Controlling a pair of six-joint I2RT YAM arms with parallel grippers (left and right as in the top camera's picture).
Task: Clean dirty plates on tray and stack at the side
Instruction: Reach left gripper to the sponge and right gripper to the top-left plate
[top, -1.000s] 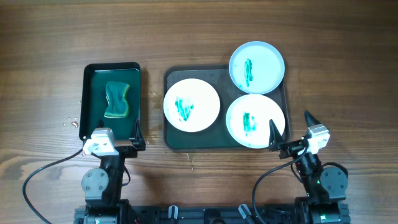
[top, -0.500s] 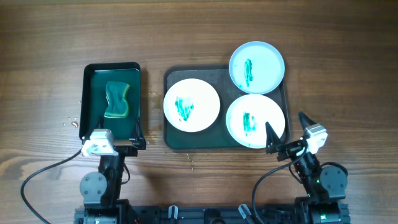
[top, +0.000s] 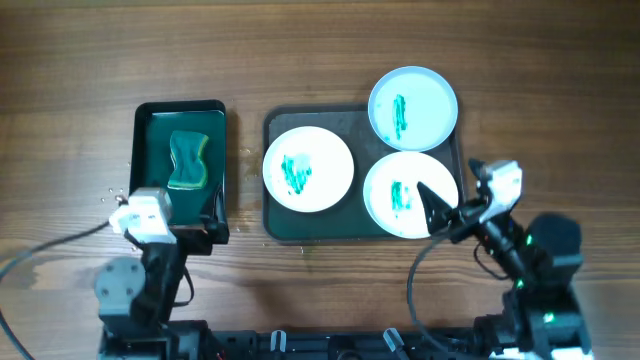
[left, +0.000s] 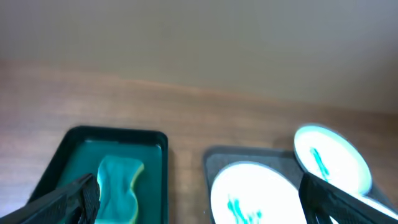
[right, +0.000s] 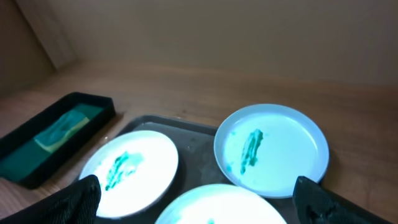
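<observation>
Three plates with green-teal smears lie on the dark grey-green tray (top: 360, 126): a white plate (top: 308, 168) at its left, a white plate (top: 410, 194) at its front right, and a pale blue plate (top: 413, 107) over its back right corner. My right gripper (top: 450, 196) is open and empty, above the front right plate's near edge. My left gripper (top: 195, 222) is open and empty at the near end of the small black tray (top: 150, 125). The left wrist view shows the left white plate (left: 258, 194) and the blue plate (left: 333, 159). The right wrist view shows all three plates, the blue one (right: 271, 149) farthest.
The small black tray with a green inside holds a teal and yellow sponge (top: 187, 160), also in the left wrist view (left: 119, 190). Water drops lie on the wood left of it (top: 112, 192). Bare wooden table (top: 320, 50) extends behind both trays.
The right gripper has moved up and forward over the near edge of the front right plate. The left gripper has moved up. Plates and sponge have not moved.
</observation>
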